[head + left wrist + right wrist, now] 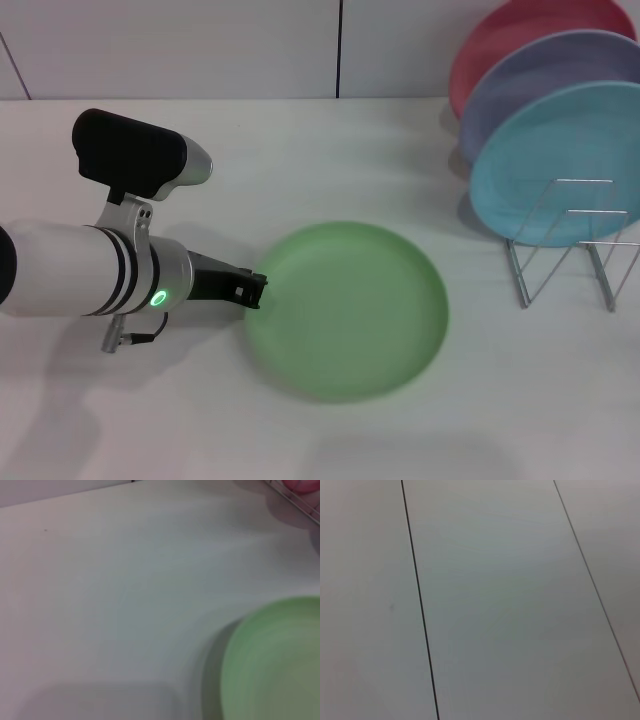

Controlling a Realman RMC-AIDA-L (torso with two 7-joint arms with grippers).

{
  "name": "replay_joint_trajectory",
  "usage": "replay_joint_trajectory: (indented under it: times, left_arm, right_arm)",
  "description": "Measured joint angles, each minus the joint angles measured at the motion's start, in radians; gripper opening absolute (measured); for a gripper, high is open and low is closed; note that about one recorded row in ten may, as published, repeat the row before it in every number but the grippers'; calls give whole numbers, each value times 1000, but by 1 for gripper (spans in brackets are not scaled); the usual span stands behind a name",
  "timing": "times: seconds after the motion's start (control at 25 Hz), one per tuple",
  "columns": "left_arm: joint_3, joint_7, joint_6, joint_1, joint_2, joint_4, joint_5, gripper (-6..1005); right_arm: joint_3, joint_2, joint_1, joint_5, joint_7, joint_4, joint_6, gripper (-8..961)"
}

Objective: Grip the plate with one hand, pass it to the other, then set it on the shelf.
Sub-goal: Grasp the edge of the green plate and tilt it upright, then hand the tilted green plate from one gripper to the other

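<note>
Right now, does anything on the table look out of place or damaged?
Nothing stands out. The green plate lies flat with the left gripper at its rim; three plates stand upright in the wire rack. No spills or breakage.

Open table all around green plate; wire rack with upright plates blocking right side, probably well apart.
</note>
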Motion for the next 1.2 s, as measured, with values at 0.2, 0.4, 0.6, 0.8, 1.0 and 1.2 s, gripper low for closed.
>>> replay_joint_trajectory:
  times: [0.2, 0.4, 0.6, 0.8, 1.0, 1.2]
  left_arm:
    - [8, 3, 2, 2, 0, -10, 0, 166]
    - [8, 10, 8, 5, 1, -34, 1, 44]
    - [4, 24, 7, 13, 5, -84, 4, 32]
    - [-18, 58, -7, 16, 6, -151, 2, 34]
    - [-54, 101, -13, 18, 6, -243, 4, 36]
    - [-99, 122, -15, 18, 6, -310, 6, 39]
  right_arm:
    - [0, 0, -1, 0, 0, 1, -6, 738]
    - [0, 0, -7, -7, -1, 1, -42, 738]
    - [0, -1, -8, -39, 4, 0, -103, 738]
    - [0, -3, 17, -109, 12, -21, -229, 737]
    - [-2, -7, 92, -184, 163, -174, -305, 737]
    - [-31, -7, 178, -365, 466, -551, -17, 737]
